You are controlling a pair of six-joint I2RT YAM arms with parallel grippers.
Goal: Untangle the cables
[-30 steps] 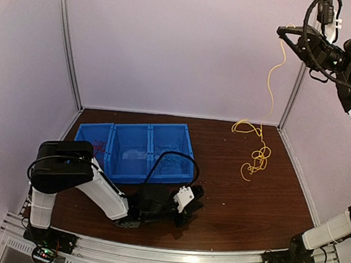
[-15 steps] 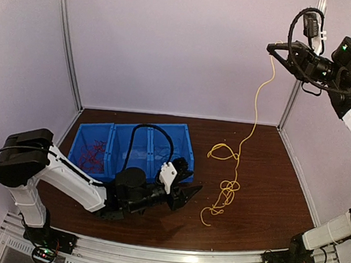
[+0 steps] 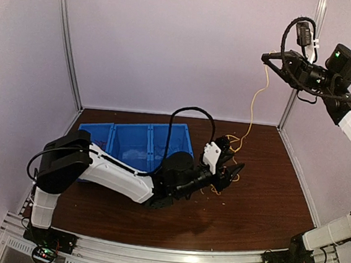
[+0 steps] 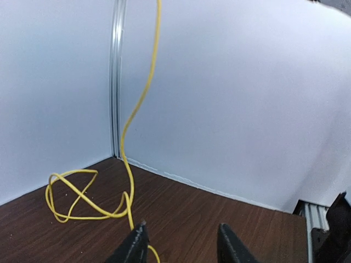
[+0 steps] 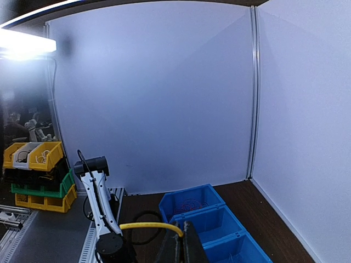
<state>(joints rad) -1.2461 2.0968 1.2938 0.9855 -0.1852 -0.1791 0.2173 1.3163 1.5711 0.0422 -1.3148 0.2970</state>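
A yellow cable (image 3: 252, 108) hangs from my right gripper (image 3: 266, 58), which is raised high at the back right and shut on its upper end (image 5: 148, 225). In the right wrist view the right gripper (image 5: 184, 233) pinches it between closed fingers. The cable's lower loops (image 4: 71, 197) hang above the brown table. My left gripper (image 3: 230, 166) is beside those loops. In the left wrist view the left gripper (image 4: 182, 227) is open, and the strand (image 4: 131, 118) runs down past its left fingertip into the gap. Red cables (image 5: 190, 204) lie in the end blue bin.
Three joined blue bins (image 3: 132, 130) stand at the table's left, behind my stretched left arm. Its thick black cable (image 3: 189, 115) arches over them. White walls and a corner post (image 3: 287, 111) close the back right. Yellow and green bins (image 5: 33, 156) sit outside the cell.
My left arm swung from in front of the bins rightward to the yellow cable and its gripper opened. The right gripper moved down a little.
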